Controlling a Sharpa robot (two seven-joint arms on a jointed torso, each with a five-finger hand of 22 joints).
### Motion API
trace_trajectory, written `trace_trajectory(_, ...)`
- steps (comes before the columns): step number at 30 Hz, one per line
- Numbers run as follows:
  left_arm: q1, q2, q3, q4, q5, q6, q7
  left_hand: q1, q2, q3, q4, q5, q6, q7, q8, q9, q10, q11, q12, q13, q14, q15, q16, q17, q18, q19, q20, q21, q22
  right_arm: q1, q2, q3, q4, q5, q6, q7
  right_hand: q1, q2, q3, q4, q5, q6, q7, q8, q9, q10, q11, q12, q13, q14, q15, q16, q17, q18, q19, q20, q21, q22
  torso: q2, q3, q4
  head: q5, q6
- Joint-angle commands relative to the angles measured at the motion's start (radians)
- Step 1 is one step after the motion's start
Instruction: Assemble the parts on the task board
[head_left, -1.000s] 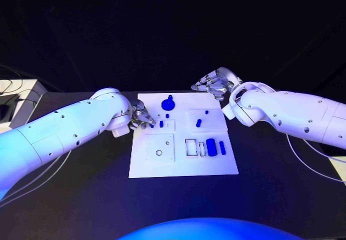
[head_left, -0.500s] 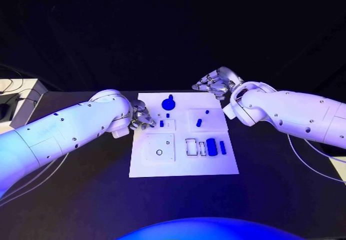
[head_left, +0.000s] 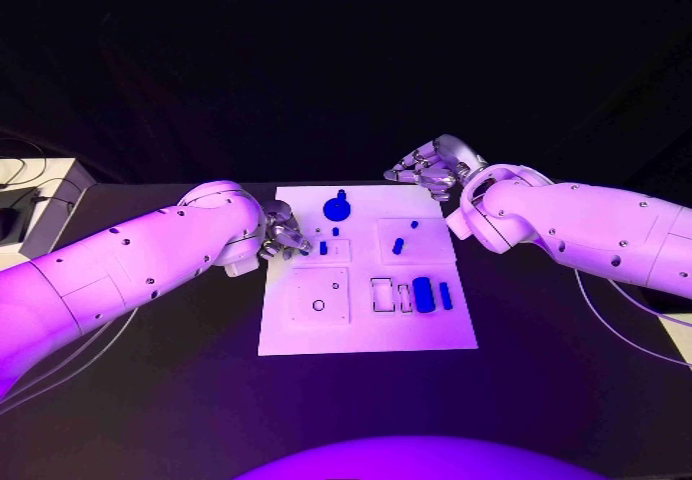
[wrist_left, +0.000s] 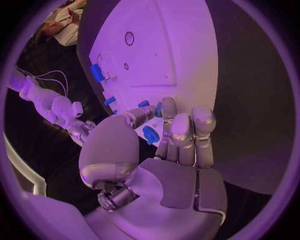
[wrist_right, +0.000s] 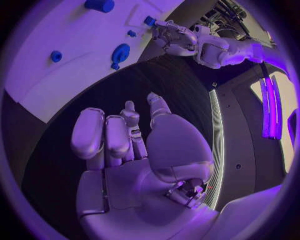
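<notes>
- The white board (head_left: 366, 340) lies flat in the middle of the black desk (head_left: 173, 380), with both arms reaching in from either side, so each hand can work its own half.
- The left hand (head_left: 286, 235) sits at the board's left edge, fingers bent down over the small blue pieces (head_left: 323, 246) there. In the left wrist view a small blue piece (wrist_left: 150, 134) lies right at the fingertips (wrist_left: 180, 125), but I cannot tell whether it is pinched or merely under them.
- My guess is that this hand is picking up or seating a piece, since it is placed right over that cluster.
- The right hand (head_left: 430, 160) hangs above the desk just beyond the board's far right corner. Its fingers are curled in loosely and it holds nothing, as the right wrist view shows (wrist_right: 125, 135).
- Held off the board like that, it seems to be kept out of the way while the other hand works.
- A round blue piece (head_left: 338, 208) with a stub stands near the far edge; a larger blue block (head_left: 423, 293) and a thin blue piece (head_left: 444, 294) lie by the slots on the right side.
- A square plate with a ring (head_left: 319, 305) sits at the near left, apparently a seat not yet filled.
</notes>
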Motion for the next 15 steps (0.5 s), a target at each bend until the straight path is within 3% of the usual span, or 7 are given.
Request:
trace_trajectory(1, -0.009, 0.004, -0.006, -0.013, 0.000, 0.009, -0.002, 0.019, 0.012, 0.108, -0.102, 0.000, 0.002, -0.008, -0.004, 0.003, -0.002, -0.006, -0.004, 0.001, 0.006, -0.002, -0.003, 0.002, -0.010, 0.002, -0.006, 0.002, 0.000, 0.000, 0.001, 0.001, 0.000, -0.005, 0.010, 0.008, -0.003, 0.008, -0.002, -0.005, 0.006, 0.005, 0.001, -0.003, -0.001, 0.002, -0.001, 0.000, 0.001, -0.001, -0.004, -0.005, 0.001, 0.004, 0.042, -0.006, -0.002, 0.142, -0.001, 0.0003, 0.0004, 0.000, -0.001)
trace_trajectory(7, -0.008, 0.009, -0.006, -0.035, 0.015, 0.015, 0.005, 0.030, 0.022, 0.068, -0.090, -0.007, 0.001, -0.006, -0.023, -0.009, -0.009, -0.003, 0.000, 0.004, 0.001, 0.002, -0.009, -0.005, -0.006, -0.006, 0.002, -0.008, -0.007, 0.000, 0.000, 0.001, -0.001, -0.006, 0.010, 0.007, -0.002, 0.010, -0.002, -0.004, 0.007, 0.005, 0.001, -0.004, -0.002, 0.003, -0.001, -0.002, 0.002, -0.001, -0.004, -0.006, 0.001, 0.004, 0.042, -0.006, -0.002, 0.142, -0.002, 0.0006, 0.0004, -0.001, -0.003)
trace_trajectory(9, -0.008, 0.010, -0.006, -0.042, 0.020, 0.016, 0.008, 0.037, 0.029, 0.012, -0.077, -0.009, 0.014, -0.007, -0.047, -0.024, -0.011, -0.002, 0.000, 0.003, -0.001, 0.002, -0.010, -0.009, -0.006, -0.008, 0.002, -0.012, -0.010, 0.000, 0.000, 0.001, -0.001, -0.006, 0.009, 0.007, -0.002, 0.012, -0.001, -0.003, 0.007, 0.005, 0.001, -0.004, -0.002, 0.003, -0.001, -0.001, 0.002, -0.001, -0.004, -0.006, 0.001, 0.004, 0.042, -0.006, -0.003, 0.142, -0.002, 0.0002, 0.0001, -0.001, -0.003)
trace_trajectory(15, -0.008, 0.012, -0.006, -0.052, 0.033, 0.017, 0.010, 0.053, 0.014, -0.134, -0.026, -0.013, 0.037, -0.014, -0.086, -0.052, -0.022, -0.001, 0.007, 0.005, -0.008, 0.003, -0.024, -0.029, -0.004, -0.010, 0.008, -0.022, -0.017, 0.000, -0.001, 0.001, -0.001, -0.006, 0.009, 0.007, -0.002, 0.012, -0.001, -0.003, 0.007, 0.005, 0.001, -0.004, -0.002, 0.003, -0.001, -0.001, 0.002, -0.001, -0.004, -0.006, 0.001, 0.004, 0.042, -0.006, -0.003, 0.142, -0.001, 0.0003, 0.0004, -0.001, -0.003)
